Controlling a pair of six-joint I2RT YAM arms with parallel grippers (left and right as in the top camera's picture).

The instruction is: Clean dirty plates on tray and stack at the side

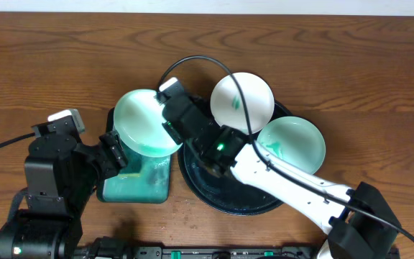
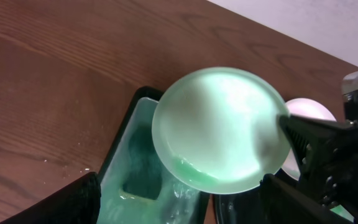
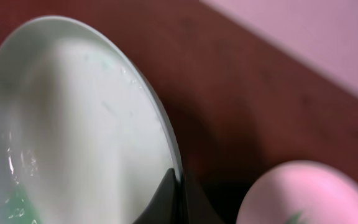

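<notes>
Right hand (image 1: pixel 169 128) pinches the right rim of a plate (image 1: pixel 144 121), tilted above the sponge tray (image 1: pixel 149 183); left hand (image 1: pixel 117 152), spread, sits just lower left.

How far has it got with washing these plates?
Nothing is stacked at the side yet. The right gripper holds one round white plate, tinged teal, above the rectangular tray with the teal sponge. Two more white plates with teal smears sit on the round black tray, waiting to be cleaned.
</notes>
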